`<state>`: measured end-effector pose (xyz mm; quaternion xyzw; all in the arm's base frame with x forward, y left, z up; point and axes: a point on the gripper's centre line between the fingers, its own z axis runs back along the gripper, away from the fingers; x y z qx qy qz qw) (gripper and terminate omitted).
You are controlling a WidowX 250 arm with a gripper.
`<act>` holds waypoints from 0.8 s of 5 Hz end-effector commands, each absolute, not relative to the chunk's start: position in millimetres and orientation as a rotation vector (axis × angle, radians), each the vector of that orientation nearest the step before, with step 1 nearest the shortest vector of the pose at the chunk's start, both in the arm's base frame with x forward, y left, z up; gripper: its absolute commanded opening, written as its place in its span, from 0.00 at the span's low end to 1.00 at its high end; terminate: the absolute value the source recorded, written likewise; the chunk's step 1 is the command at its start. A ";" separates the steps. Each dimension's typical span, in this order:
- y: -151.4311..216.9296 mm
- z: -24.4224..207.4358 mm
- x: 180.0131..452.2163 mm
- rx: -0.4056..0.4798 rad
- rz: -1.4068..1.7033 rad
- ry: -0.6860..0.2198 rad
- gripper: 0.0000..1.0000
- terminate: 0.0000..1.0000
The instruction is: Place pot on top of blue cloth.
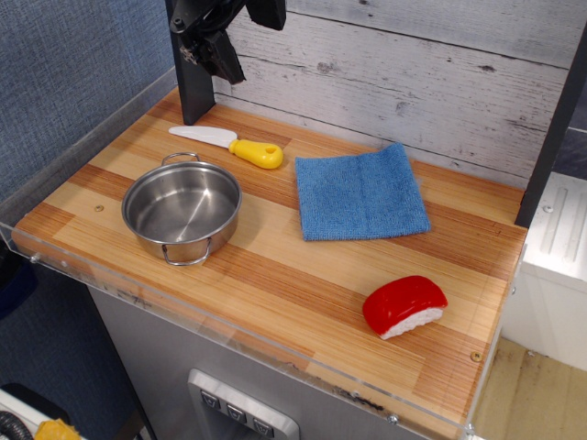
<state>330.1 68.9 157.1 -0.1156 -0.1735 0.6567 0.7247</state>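
Note:
The pot point(182, 211) is a small shiny steel pot with two wire loop handles. It stands upright and empty on the left part of the wooden table top point(275, 266). The blue cloth point(361, 193) lies flat to the right of the pot, toward the back, with nothing on it. My gripper point(213, 50) hangs high at the back left, above the table and well away from the pot. It holds nothing I can see, and its jaws are too dark to tell if they are open.
A toy knife point(229, 145) with a white blade and yellow handle lies behind the pot. A red and white toy sushi piece point(404, 306) sits front right. A clear rim edges the table; a wood-panel wall stands behind.

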 end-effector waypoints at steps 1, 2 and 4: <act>68.9 157.1 330.1 -0.255 1.449 -0.383 1.00 0.00; 76.4 149.9 324.8 -0.200 1.417 -0.398 1.00 0.00; 94.0 141.0 310.2 -0.076 1.402 -0.420 1.00 0.00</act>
